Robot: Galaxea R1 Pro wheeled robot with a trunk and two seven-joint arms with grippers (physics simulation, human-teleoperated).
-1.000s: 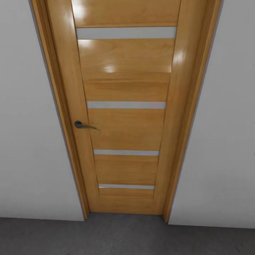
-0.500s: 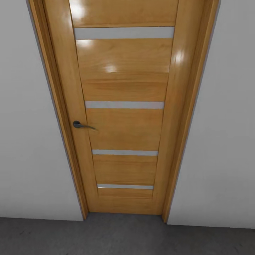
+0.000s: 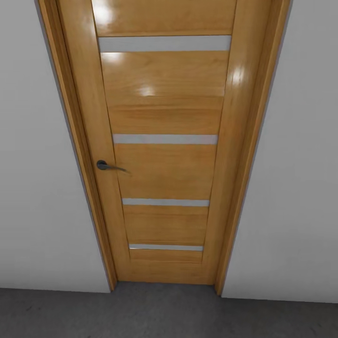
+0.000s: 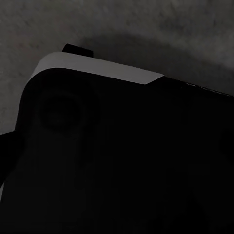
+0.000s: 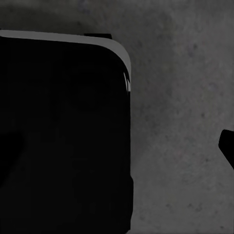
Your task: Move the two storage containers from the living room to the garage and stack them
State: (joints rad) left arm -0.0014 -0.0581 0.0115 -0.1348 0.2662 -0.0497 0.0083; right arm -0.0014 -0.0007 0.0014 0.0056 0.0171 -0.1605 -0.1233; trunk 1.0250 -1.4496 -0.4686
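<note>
A: What's ahead?

B: A closed wooden door fills the frame's centre, its dark handle at mid-left, white wall either side, grey floor along the bottom.

A: The containers?

B: I can't say where they are. Judging by the task, thin plastic tubs: light, slightly flexible; take hold at the rim.

A: End effectors?

B: Can't tell; the wrist views give a dark robot body over concrete.

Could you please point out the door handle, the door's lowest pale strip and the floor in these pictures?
door handle (image 3: 109, 165): head view, on its dark lever.
lowest pale strip (image 3: 166, 247): head view, at its middle.
floor (image 3: 164, 314): head view, on the grey surface before the door.
</note>
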